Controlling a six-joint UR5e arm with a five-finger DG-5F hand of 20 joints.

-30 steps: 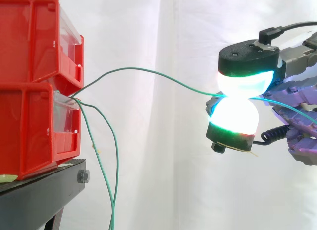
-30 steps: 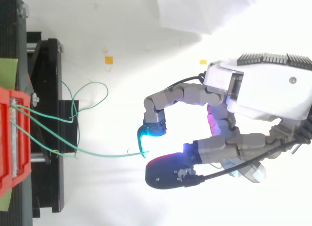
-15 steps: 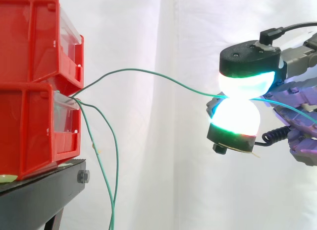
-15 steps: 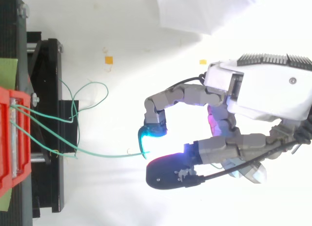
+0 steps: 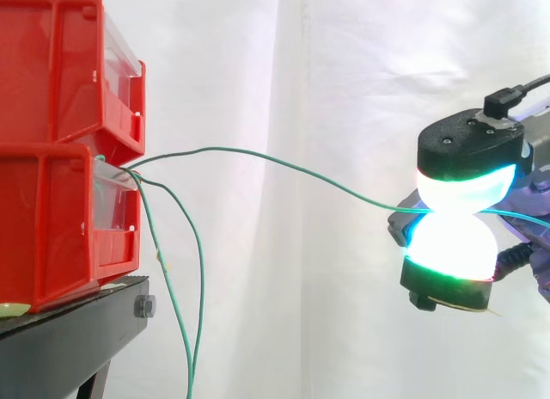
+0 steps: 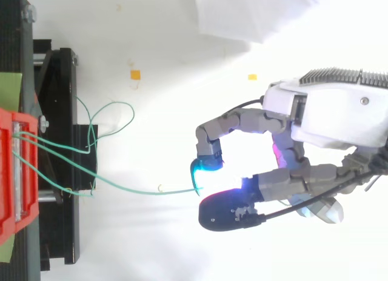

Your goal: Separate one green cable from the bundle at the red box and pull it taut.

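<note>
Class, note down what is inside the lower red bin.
Green cables lead out of the lower red bin at its front top edge; the hand pinches one green cable. Where they end inside is covered by the bin's red wall.

red bins (image 5: 51,89), green cable (image 5: 215,150), black stand (image 5: 60,339), plain white curtain (image 5: 344,72)

At the left, two red plastic bins (image 5: 51,81) sit stacked one on the other on a black metal stand (image 5: 69,330), before a white fabric curtain (image 5: 344,72). From the front of the lower bin, one thin green cable (image 5: 284,165) runs rightward across the open gap to the robot hand (image 6: 330,120), well apart at the right, where it is pinched between two fingertip pads (image 5: 455,188) set one above the other. The other green cables (image 5: 199,287) hang down just beside the stand's right end.
</note>
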